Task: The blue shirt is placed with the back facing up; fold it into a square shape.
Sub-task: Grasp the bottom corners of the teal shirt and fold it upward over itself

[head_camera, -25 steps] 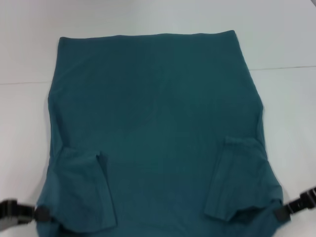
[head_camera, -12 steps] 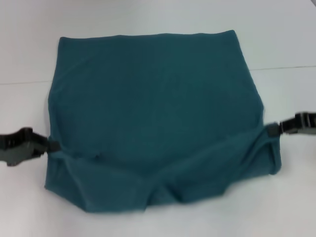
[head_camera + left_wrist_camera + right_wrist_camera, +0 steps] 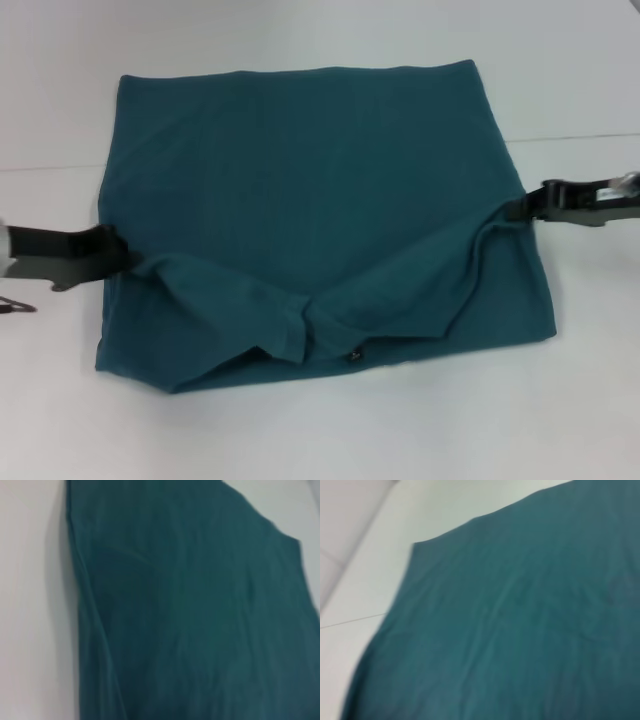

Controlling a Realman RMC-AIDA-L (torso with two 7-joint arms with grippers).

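The blue shirt (image 3: 300, 170) lies on the white table, plain side up, with its near part lifted and doubled over toward the far hem. My left gripper (image 3: 128, 260) is shut on the shirt's left edge. At the right edge my right gripper (image 3: 517, 208) is also shut on the cloth. Between them the raised fold (image 3: 310, 320) sags in a loose V, and a small dark tag shows near its lowest point. Both wrist views are filled by the shirt's cloth (image 3: 200, 620) (image 3: 520, 620) and table; neither shows fingers.
The white table (image 3: 320, 430) runs around the shirt on all sides. A thin seam line (image 3: 570, 137) crosses the table at the far right.
Both grippers have carried the shirt's near edge up and away from me, from the frame's bottom corners to mid-height. The folded-in sleeves are now covered by the doubled cloth.
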